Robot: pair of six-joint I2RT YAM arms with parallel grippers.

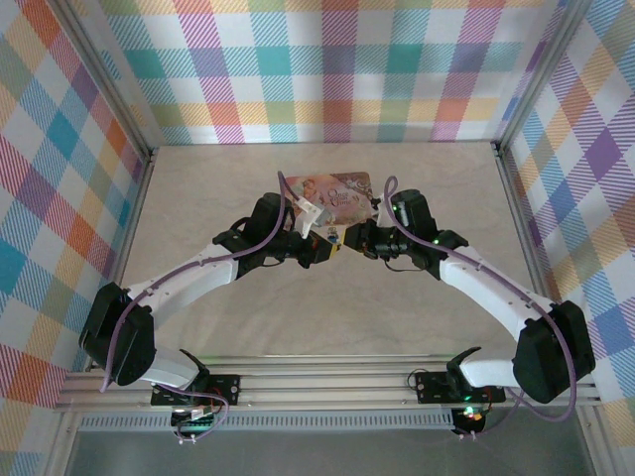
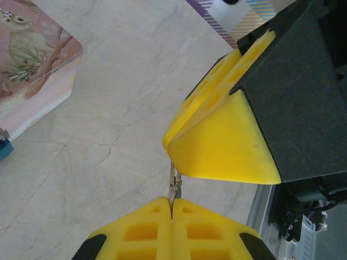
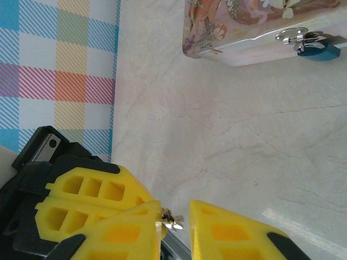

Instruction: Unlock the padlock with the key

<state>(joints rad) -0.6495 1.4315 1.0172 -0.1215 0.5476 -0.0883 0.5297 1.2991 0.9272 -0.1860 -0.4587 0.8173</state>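
While the left tool (image 2: 172,208) is pinched shut on the small silvery metal key (image 2: 173,187), the right tool (image 3: 176,210) stands slightly parted around the key's free end and is not visibly clamping it. This looks like a hand-over above the pale marbled surface (image 3: 227,124). The tiny blue-bodied padlock (image 3: 319,51) hangs on the silver hasp (image 3: 290,36) of the pink illustrated rectangular tin (image 3: 233,51), well apart from the key. Next, the key probably needs a firm, aligned hold before it approaches the padlock.
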